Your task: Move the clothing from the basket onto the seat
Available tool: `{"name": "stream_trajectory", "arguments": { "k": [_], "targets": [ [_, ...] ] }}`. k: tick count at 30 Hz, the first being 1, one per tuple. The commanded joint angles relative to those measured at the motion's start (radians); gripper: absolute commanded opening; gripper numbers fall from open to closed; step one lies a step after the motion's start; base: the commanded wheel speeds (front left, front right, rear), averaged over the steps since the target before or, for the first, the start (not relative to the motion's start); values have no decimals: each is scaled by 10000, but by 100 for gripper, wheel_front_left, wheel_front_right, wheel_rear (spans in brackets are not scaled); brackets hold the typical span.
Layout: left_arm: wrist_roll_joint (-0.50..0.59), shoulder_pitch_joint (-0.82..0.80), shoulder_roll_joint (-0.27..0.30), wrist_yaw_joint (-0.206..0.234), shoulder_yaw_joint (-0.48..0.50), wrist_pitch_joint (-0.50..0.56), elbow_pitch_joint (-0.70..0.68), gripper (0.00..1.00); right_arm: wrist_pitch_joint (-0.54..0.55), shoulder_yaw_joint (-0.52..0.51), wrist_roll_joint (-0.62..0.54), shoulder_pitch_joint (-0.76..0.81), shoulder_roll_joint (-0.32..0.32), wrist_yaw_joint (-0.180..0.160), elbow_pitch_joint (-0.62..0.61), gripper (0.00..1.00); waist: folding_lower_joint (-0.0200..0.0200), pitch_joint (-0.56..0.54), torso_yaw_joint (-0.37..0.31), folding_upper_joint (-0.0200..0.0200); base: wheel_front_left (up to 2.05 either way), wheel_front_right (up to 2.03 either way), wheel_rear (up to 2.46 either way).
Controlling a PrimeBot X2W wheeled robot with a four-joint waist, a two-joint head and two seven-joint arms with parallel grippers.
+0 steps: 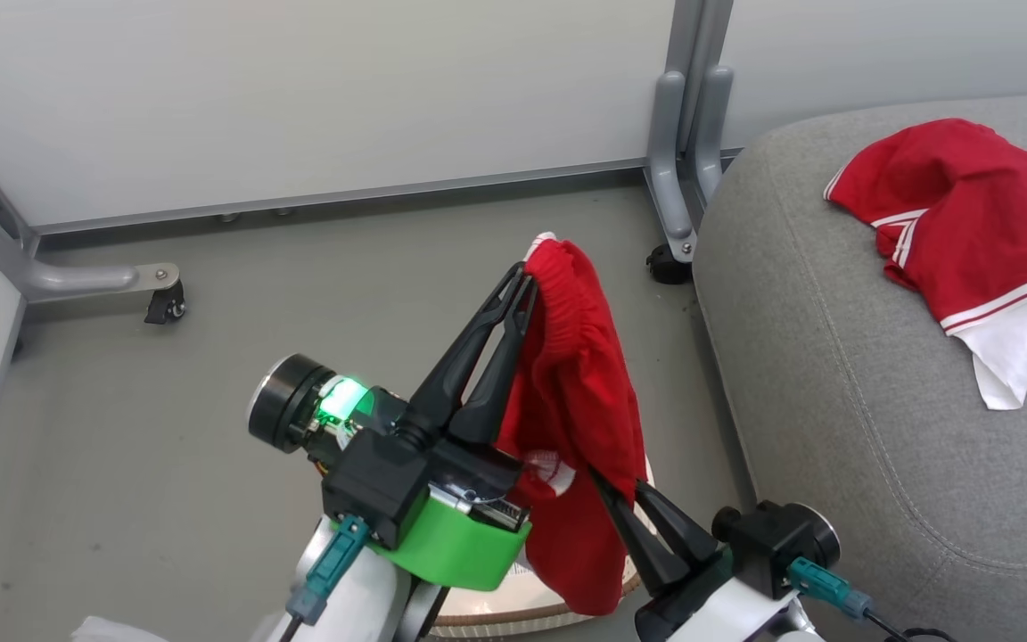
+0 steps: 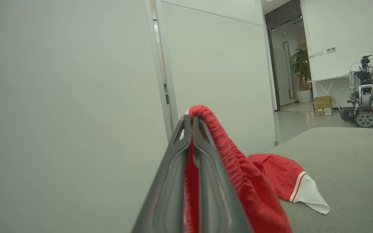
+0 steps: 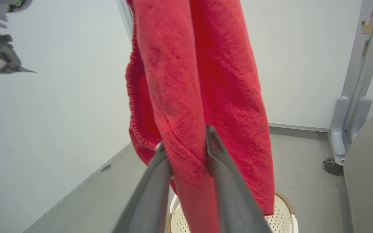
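Head view: a red hanging garment (image 1: pixel 576 392) is held up at centre frame, its waistband clamped in the fully closed left tool (image 1: pixel 521 283). Lower down, the right tool (image 1: pixel 618 483) is narrowed around a fold of the same cloth, which is seen pinched between its fingers in the right wrist view. The basket (image 1: pixel 629 584) sits beneath at bottom centre. The second garment (image 1: pixel 968 214) already lies on the seat (image 1: pixel 834 401) at upper right. A thin pinch could be lost during the carry, dropping cloth onto the floor (image 1: pixel 166 446). Opposed pulls could stretch the fabric, and a short release could leave it draped off the seat's edge.
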Motion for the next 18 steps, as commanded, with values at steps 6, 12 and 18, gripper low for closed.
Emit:
{"name": "stream_trajectory", "arguments": {
  "k": [6,12,18],
  "targets": [
    [-387,209,122,-54,414,-7,966,0,-29,-165,-84,-152,-146,-4,-332,0,0,193,-261,0,0,0,0],
    [-358,75,116,-201,547,-7,1448,0,-29,-365,-161,-194,-175,-4,-560,0,0,304,-372,0,0,0,0],
    [-241,6,132,-275,551,-7,1869,33,-29,-494,-181,-226,-175,-4,-633,0,0,351,-428,0,0,0,0]
  ]
}}
